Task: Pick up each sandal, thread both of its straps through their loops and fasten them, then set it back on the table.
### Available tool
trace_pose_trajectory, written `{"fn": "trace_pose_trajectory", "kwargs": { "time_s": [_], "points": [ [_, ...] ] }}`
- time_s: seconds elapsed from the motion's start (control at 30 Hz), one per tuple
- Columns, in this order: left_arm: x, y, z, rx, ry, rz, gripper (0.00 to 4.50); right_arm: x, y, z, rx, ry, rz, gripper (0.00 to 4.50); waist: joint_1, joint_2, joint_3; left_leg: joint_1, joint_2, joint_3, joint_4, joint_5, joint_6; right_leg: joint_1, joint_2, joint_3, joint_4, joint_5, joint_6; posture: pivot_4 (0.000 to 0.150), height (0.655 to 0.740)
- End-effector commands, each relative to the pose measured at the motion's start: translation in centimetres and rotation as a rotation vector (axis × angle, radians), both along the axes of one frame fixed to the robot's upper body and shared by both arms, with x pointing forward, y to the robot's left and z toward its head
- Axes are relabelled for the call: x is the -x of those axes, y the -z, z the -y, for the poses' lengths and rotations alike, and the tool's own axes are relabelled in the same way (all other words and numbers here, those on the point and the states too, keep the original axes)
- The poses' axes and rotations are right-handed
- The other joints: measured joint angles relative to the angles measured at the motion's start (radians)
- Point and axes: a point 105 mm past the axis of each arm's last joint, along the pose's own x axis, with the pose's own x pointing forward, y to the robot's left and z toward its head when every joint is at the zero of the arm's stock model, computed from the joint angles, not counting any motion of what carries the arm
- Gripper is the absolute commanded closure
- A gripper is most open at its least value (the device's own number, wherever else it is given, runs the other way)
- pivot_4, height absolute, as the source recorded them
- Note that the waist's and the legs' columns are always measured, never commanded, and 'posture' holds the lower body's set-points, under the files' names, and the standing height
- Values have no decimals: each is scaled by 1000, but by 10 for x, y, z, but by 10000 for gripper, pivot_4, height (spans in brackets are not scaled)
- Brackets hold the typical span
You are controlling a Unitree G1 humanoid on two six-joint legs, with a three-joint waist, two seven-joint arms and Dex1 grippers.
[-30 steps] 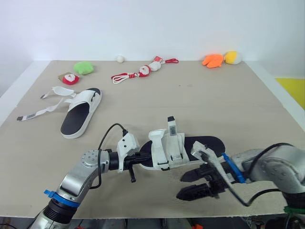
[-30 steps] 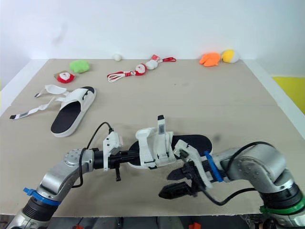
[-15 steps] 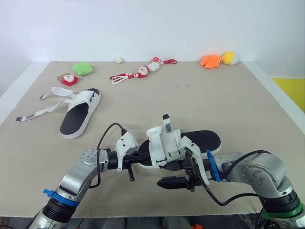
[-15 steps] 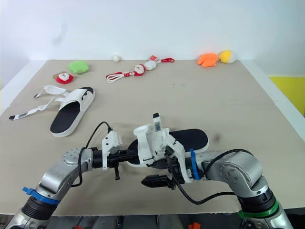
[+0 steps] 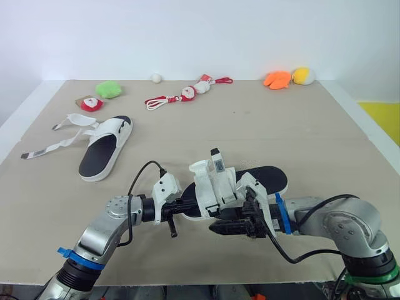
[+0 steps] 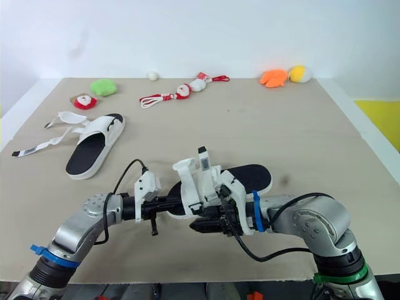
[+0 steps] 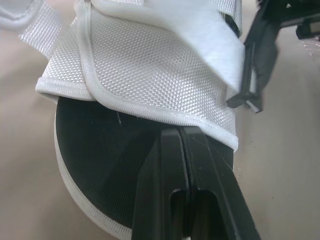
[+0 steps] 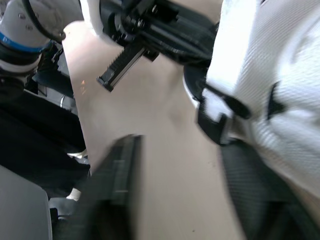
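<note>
1. Left gripper (image 5: pixel 187 209) is shut over the toe end of the near sandal (image 5: pixel 265 181). In the left wrist view its two fingers (image 7: pixel 170 165) lie pressed together over the black footbed, their tips just under the hem of the white woven strap (image 7: pixel 150 70).
2. My right gripper (image 5: pixel 220 224) is closing, its fingers still partly open. It sits at 6 o'clock of the straps (image 5: pixel 215 187), close against them, but I cannot see it gripping anything yet.
3. That sandal sits at 6 o'clock on the table (image 5: pixel 281 125). Its toe lies under my left pincer and its heel points toward 3 o'clock. One strap end with a printed tab (image 5: pixel 215 159) stands up toward 12.
4. The second sandal (image 5: pixel 103 150) lies flat at 9 o'clock, well apart, with its loose straps (image 5: pixel 56 145) trailing further toward 9.
5. On handling, I judge the sandal light, with a sole that bends somewhat. A grip at the toe alone may let the heel sag or swing.
6. The webbing looks soft and floppy, so it will fold rather than push. I would pinch a strap near its free tip and pull it through the loop.
7. My left fingers have no hold on the sole edge. A hard tug from the right could twist the sandal, so I would pull along the strap's own line.
</note>
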Motion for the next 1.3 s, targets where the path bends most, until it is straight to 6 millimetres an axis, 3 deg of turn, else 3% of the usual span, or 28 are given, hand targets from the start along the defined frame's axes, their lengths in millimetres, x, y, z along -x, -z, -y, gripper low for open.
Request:
{"fn": "trace_pose_trajectory", "kwargs": {
  "time_s": [0.03, 0.07, 0.43, 0.53, 0.73, 0.8, 1.03, 1.17, 1.3],
  "points": [
    [11, 28, 2, -56, 18, -107, 45000, 0, -16, -5, -49, -31, 57, 40882, 0, 0, 0, 0, 0, 0, 0, 0, 0, 0, 0, 0, 0, 0, 0, 1500, 7400],
    [11, 28, 2, -56, 18, -106, 45000, 0, -16, -5, -47, -29, 52, 44670, 0, 0, 0, 0, 0, 0, 0, 0, 0, 0, 0, 0, 0, 0, 0, 1500, 7400],
    [11, 28, 2, -59, 22, -104, 45000, -2, -5, 1, 1, -2, -66, 44670, 0, 0, 0, 0, 0, 0, 0, 0, 0, 0, 0, 0, 0, -1, 0, 1500, 7400],
    [11, 28, 2, -59, 24, -105, 45000, -5, 1, 5, 16, 32, -98, 35809, 0, 0, 0, -1, 0, 0, 0, 0, 0, 0, 0, 0, 0, -1, -1, 1500, 7400],
    [12, 28, 2, -60, 25, -105, 45000, -17, -3, 5, -11, 87, -57, 7446, 0, 0, 0, -1, 0, 0, 0, 0, 0, 0, 0, 0, 0, 0, 0, 1500, 7400],
    [11, 28, 2, -60, 25, -105, 45000, -17, -3, 5, -19, 97, -67, 509, 0, 0, 0, 0, 0, 0, 0, 0, 0, 0, 0, 0, 0, -1, -1, 1500, 7400],
    [12, 29, 3, -60, 25, -105, 45000, -19, -10, 2, -69, 103, -91, 509, 0, 0, 0, 1, 0, 0, 0, 2, 2, 0, 0, 0, 0, 2, -1, 1500, 7400],
    [12, 29, 3, -59, 24, -106, 45000, -21, -14, 2, -91, 112, -98, 13556, 0, 0, 0, 0, 0, 0, 0, 2, 2, 0, 0, 0, 0, 2, -1, 1500, 7400],
    [12, 29, 3, -59, 25, -107, 45000, -22, -17, 2, -107, 116, -112, 33739, -1, 0, 0, -1, 0, 0, 0, 2, 2, -1, 0, 0, 0, 2, -2, 1500, 7400]
  ]
}}
